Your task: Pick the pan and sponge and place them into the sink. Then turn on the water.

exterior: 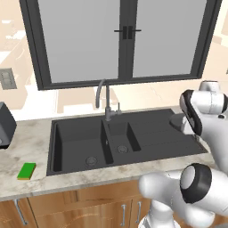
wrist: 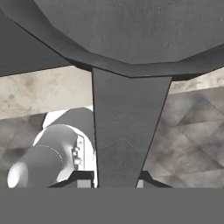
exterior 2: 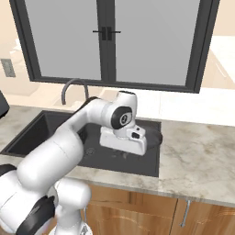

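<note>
The dark grey pan [wrist: 131,30] spreads across the top of the hand view, its handle [wrist: 127,131] running down between my fingertips. My gripper [wrist: 114,179] is shut on that handle. From the left base, the hand [exterior: 191,111] hangs over the ribbed drainboard at the right end of the black sink [exterior: 80,147]. From the right base, the pan's dark edge [exterior 2: 157,136] pokes out beside the hand [exterior 2: 124,137]. The green sponge [exterior: 26,171] lies flat on the counter, left of the large basin. The water is out of view.
A grey gooseneck faucet [exterior: 103,95] rises behind the divider between the basins. A dark appliance [exterior: 4,124] stands at the counter's far left. A large window spans the back wall, and marble counter [exterior 2: 197,151] stretches right of the sink.
</note>
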Robot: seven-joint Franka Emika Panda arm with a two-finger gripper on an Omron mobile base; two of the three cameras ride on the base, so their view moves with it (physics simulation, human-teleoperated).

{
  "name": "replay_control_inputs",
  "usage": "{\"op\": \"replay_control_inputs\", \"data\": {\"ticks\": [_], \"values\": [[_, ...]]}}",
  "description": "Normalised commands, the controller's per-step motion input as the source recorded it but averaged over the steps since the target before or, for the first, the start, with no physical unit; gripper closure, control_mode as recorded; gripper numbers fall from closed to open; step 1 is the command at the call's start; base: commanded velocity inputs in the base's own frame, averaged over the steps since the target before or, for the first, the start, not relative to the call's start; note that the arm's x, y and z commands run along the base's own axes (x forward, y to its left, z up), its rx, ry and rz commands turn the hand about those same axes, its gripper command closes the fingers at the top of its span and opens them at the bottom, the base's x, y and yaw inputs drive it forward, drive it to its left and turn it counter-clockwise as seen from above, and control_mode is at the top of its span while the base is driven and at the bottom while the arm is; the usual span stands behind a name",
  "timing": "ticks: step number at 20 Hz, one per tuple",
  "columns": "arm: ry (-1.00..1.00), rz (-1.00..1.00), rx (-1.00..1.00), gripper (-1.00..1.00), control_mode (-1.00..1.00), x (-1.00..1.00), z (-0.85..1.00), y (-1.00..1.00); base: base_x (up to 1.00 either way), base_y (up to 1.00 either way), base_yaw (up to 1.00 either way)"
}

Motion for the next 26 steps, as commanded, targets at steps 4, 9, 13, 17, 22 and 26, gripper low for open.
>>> {"op": "replay_control_inputs", "data": {"ticks": [4,9,13,17,22,26], "values": [[-0.11,-0.05,0.00,1.00,-1.00,-0.13,0.04,0.52,0.00,0.00,0.00],[-0.12,-0.04,0.00,1.00,-1.00,-0.15,0.05,0.54,0.00,0.00,0.00],[-0.13,-0.02,-0.02,1.00,-1.00,-0.13,0.06,0.55,0.00,0.00,0.00],[-0.14,-0.01,-0.07,1.00,-1.00,-0.11,0.08,0.52,0.00,0.00,0.00],[-0.04,-0.05,-0.08,1.00,-1.00,-0.03,0.33,0.39,0.00,0.00,0.00],[0.02,-0.08,-0.06,1.00,-1.00,-0.01,0.46,0.29,0.00,0.00,0.00]]}}
